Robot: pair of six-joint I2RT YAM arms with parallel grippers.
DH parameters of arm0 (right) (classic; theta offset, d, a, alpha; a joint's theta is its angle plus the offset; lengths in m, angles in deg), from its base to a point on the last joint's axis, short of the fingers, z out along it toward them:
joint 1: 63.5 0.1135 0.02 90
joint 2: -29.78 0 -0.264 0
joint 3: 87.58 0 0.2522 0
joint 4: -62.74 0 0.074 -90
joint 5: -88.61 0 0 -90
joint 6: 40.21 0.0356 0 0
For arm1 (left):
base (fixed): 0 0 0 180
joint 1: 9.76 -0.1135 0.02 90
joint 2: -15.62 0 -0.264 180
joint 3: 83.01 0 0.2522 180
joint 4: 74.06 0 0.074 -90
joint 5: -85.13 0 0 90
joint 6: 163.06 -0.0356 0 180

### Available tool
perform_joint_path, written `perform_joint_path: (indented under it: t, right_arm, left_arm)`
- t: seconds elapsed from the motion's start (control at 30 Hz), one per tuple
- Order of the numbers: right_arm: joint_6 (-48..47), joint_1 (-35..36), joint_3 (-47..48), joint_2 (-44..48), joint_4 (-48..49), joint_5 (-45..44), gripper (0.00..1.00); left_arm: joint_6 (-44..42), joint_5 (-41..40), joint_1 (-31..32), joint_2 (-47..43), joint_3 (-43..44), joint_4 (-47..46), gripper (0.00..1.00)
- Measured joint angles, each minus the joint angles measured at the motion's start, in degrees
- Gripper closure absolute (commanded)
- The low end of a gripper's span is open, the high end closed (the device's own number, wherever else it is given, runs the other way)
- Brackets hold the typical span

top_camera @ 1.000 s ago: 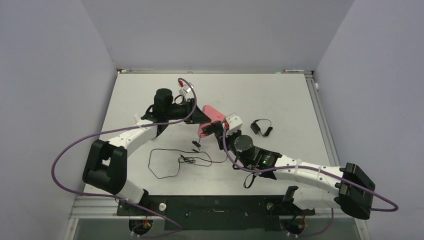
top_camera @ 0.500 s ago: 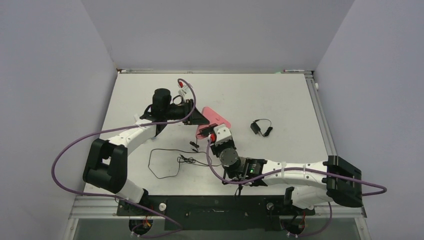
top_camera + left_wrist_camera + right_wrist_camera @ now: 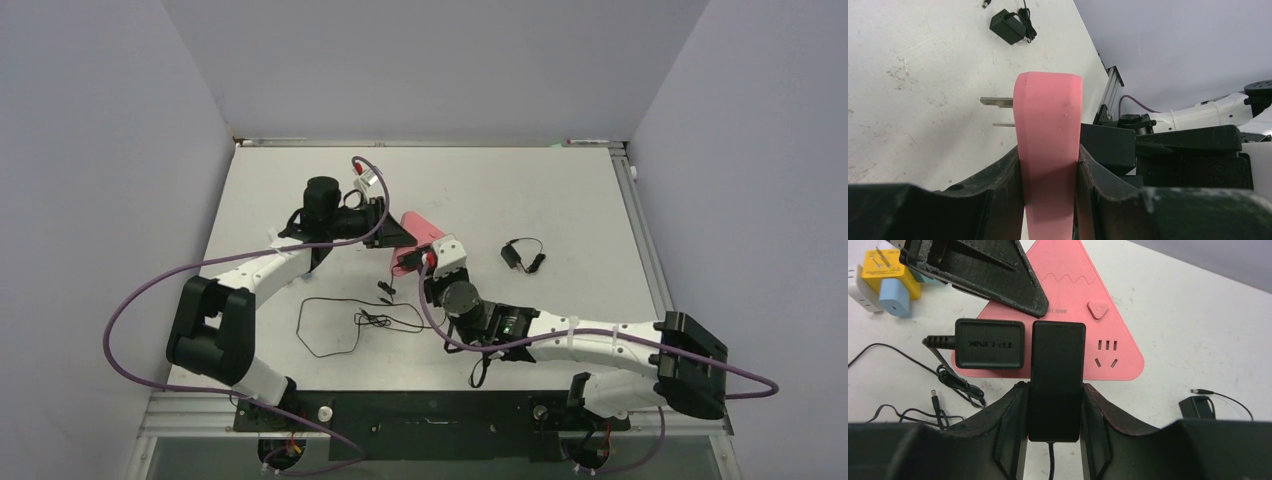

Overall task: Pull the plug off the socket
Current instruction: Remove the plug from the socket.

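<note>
The pink triangular socket (image 3: pixel 421 229) is held off the table, tilted, by my left gripper (image 3: pixel 397 233), which is shut on its edge. In the left wrist view the socket (image 3: pixel 1048 115) stands edge-on between the left gripper's (image 3: pixel 1048 152) fingers, with two metal prongs (image 3: pixel 996 101) on its left face. My right gripper (image 3: pixel 432 272) is shut on a black plug (image 3: pixel 1056 375) that lies against the socket's (image 3: pixel 1083 287) face. The right gripper (image 3: pixel 1055 390) holds it by both sides. I cannot tell whether it is still seated. A second black TP-LINK plug (image 3: pixel 990 343) sits on the socket beside it.
A loose black adapter with its cord (image 3: pixel 515 256) lies to the right, also in the left wrist view (image 3: pixel 1009 26). Thin black cables (image 3: pixel 330 325) loop on the table in front. Yellow (image 3: pixel 883 265) and blue (image 3: pixel 895 297) adapters lie to the left of the socket.
My right arm swung left, first drawing back toward the near edge, then easing a little forward again. The left gripper and socket shifted slightly left.
</note>
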Motion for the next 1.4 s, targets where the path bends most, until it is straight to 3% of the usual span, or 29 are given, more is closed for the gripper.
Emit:
perform_joint_path:
  t: [0.1,0.13,0.3,0.57,0.83,1.4]
  right_arm:
    - [2.4,-4.6,-0.2,2.7,-2.0,8.4,0.95]
    - [4.3,-9.0,-0.8,4.9,-3.1,16.4,0.95]
    - [6.8,-14.7,-1.4,6.2,-3.5,26.6,0.95]
    - [8.9,-18.3,-2.7,6.4,-3.2,34.0,0.95]
    - [8.3,-16.6,-3.6,7.0,-2.3,31.6,0.95]
    - [0.2,0.7,-3.1,2.6,1.8,1.7,0.95]
  left_arm:
    - [0.3,-1.3,0.0,0.0,0.1,-0.2,1.0]
    - [0.6,-2.8,0.1,0.0,0.4,-0.4,1.0]
    - [0.7,-4.3,0.3,0.3,0.6,-0.4,1.0]
    - [1.1,-5.6,0.6,0.9,0.6,0.7,1.0]
    - [1.2,-5.4,0.7,0.9,0.6,1.0,1.0]
    - [1.4,0.0,0.3,1.2,0.6,3.2,1.0]
